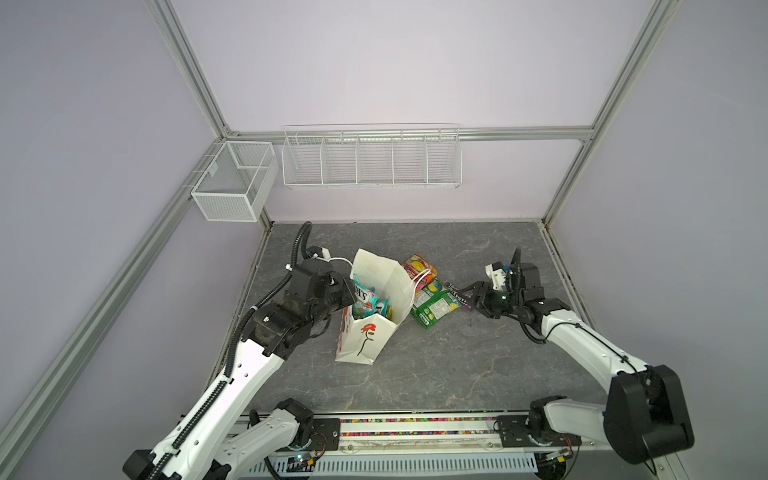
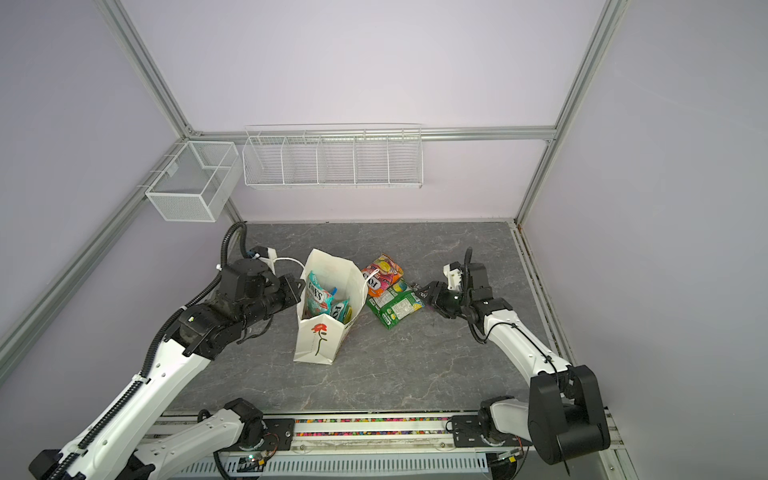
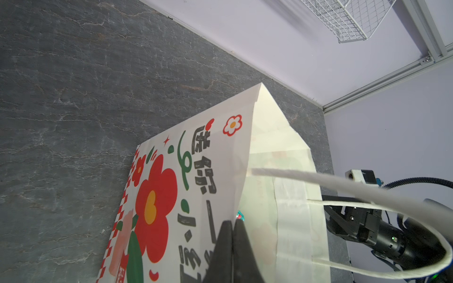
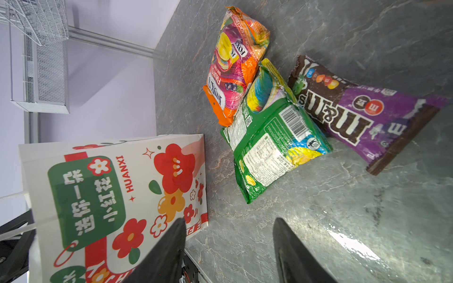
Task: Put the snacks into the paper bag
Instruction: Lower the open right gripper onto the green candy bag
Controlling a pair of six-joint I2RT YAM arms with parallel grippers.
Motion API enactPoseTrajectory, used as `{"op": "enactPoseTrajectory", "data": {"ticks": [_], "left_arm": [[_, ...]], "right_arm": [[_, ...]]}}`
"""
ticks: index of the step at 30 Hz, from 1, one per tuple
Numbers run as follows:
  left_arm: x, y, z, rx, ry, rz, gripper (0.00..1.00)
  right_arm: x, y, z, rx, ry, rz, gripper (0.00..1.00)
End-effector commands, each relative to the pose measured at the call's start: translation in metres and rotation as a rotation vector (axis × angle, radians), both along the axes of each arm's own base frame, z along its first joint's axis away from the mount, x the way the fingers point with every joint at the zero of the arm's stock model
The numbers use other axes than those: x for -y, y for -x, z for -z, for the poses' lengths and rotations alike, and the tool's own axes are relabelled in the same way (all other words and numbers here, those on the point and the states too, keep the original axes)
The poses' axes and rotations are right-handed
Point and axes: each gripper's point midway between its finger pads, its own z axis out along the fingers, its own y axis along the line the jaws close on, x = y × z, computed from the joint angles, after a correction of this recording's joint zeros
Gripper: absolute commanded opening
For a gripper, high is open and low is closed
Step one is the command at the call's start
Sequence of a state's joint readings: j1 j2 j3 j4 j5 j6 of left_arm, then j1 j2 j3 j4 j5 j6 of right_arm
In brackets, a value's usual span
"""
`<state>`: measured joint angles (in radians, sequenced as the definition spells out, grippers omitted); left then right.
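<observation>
The paper bag point(image 1: 376, 336) is standing upright on the grey worktop point(image 1: 457, 365), left of the middle, with its mouth gaping upward. The left claw point(image 3: 232, 221) is reaching in from the left, its jaws pressed together and pinching the bag's left wall at the rim; in a top view it point(image 2: 300, 286) is sitting right at that edge.

Two teal FOX'S packets point(image 1: 365, 297) are poking up inside the bag, leaning against its left wall. One white cord handle point(image 1: 417, 282) is drooping over the right side, across the orange FOX'S packet point(image 1: 419, 268).

That orange packet is lying on the worktop just right of the bag and toward the far side. The green packet point(image 4: 272, 132) is lying nearer than the orange one and overlapping its edge. The purple packet point(image 4: 362, 110) is lying just right of the green one and touching it.

The right claw point(image 4: 229, 220) is hovering low at the right of this cluster, jaws spread wide and gripping nothing. Bare worktop is showing between them in the right wrist view. In both top views its tips point(image 1: 467, 299) are sitting beside the purple packet.
</observation>
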<state>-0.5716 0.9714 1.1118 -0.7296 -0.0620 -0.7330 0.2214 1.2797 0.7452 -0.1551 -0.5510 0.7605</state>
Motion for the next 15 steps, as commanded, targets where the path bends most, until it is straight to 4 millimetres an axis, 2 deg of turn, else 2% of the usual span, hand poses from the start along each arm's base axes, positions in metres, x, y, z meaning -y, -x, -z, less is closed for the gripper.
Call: {"op": "enactPoseTrajectory", "data": {"ticks": [1, 3, 4, 7, 10, 15], "left_arm": [[0.004, -0.003, -0.004, 0.017, 0.017, -0.001, 0.00], [0.004, -0.003, -0.004, 0.018, 0.017, -0.001, 0.00], [0.004, -0.003, -0.004, 0.017, 0.017, 0.000, 0.00], [0.004, -0.004, -0.005, 0.018, 0.016, -0.002, 0.00], [0.004, -0.005, -0.005, 0.017, 0.014, -0.001, 0.00], [0.005, -0.005, -0.004, 0.014, 0.012, -0.001, 0.00]], "right_arm": [[0.000, -0.001, 0.012, -0.022, -0.019, 0.001, 0.60], [-0.002, -0.001, 0.017, -0.031, -0.032, -0.005, 0.62], [0.004, -0.005, 0.021, -0.037, -0.041, 0.016, 0.64], [0.006, -0.009, 0.030, -0.049, -0.052, 0.022, 0.65], [0.006, -0.010, 0.041, -0.068, -0.054, 0.024, 0.70], [0.005, -0.013, 0.057, -0.098, -0.070, 0.029, 0.71]]}}
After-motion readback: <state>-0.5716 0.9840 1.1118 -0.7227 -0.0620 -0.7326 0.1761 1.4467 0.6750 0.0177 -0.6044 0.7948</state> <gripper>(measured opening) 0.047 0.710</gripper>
